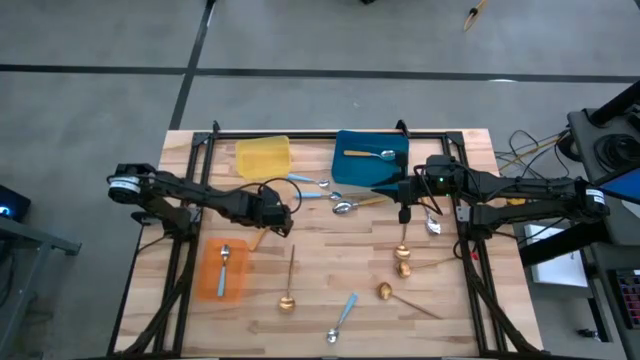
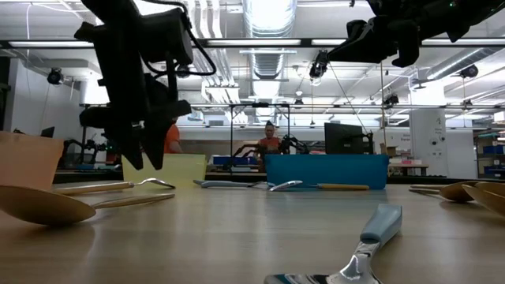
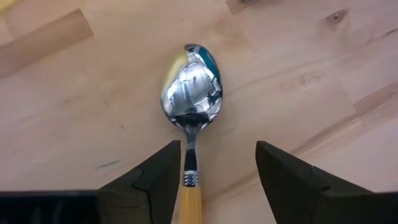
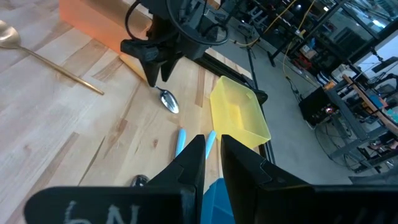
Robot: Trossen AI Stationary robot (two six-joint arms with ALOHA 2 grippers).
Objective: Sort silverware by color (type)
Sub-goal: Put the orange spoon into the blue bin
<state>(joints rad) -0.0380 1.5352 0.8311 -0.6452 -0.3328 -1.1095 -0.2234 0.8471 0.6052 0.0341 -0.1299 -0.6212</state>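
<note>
An orange-handled spoon lies on the wooden table, bowl down. My left gripper hangs open just above it, pointing steeply down, one finger on each side of the neck and handle. In the low view its fingertips end clear above the spoon. My right gripper waits high over the blue tray's near edge, fingers nearly together, nothing between them. Other silverware lies loose: blue-handled spoons, an orange-handled one and gold ones.
A yellow tray and a blue tray stand at the far edge; a spoon lies in the blue one. An orange tray at the near left holds one spoon. A dark frame borders the table.
</note>
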